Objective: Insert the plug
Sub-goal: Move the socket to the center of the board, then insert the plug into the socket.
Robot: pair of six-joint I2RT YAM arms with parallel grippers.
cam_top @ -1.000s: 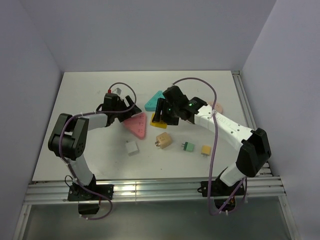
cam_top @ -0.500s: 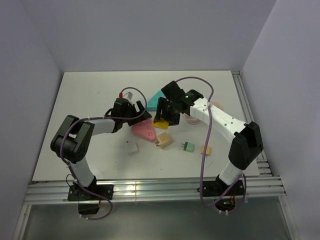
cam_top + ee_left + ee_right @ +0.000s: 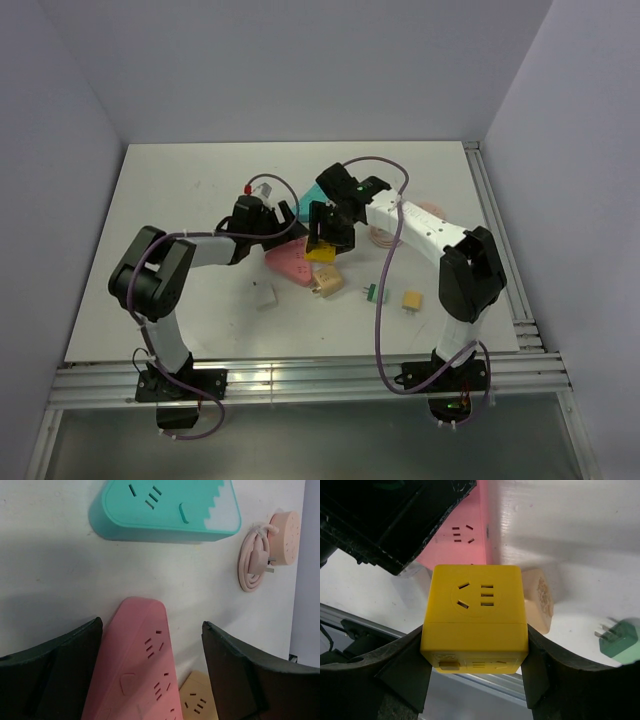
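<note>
My right gripper [image 3: 475, 652] is shut on a yellow cube adapter [image 3: 475, 615], one finger pressed on each side. The cube's top face shows socket holes, and any pins on it are hidden. From above, the yellow cube [image 3: 322, 250] hangs at the far corner of the pink triangular power strip [image 3: 290, 263]. My left gripper [image 3: 151, 626] stands open astride the narrow end of the pink strip [image 3: 140, 670]. Its left finger lies against the strip's edge and its right finger stands apart. A green plug [image 3: 373, 292] lies loose on the table.
A teal triangular strip [image 3: 165, 505] lies beyond the pink one. A pink round reel [image 3: 285, 527] with a coiled cord sits to the right. A tan cube socket [image 3: 327, 281], a white cube [image 3: 264, 296] and a small tan plug [image 3: 412, 300] lie nearer the front.
My left gripper has slid right onto the pink strip, which shifted right and towards the front. The right arm's forearm has swung left while the yellow cube stayed held in almost the same place.
</note>
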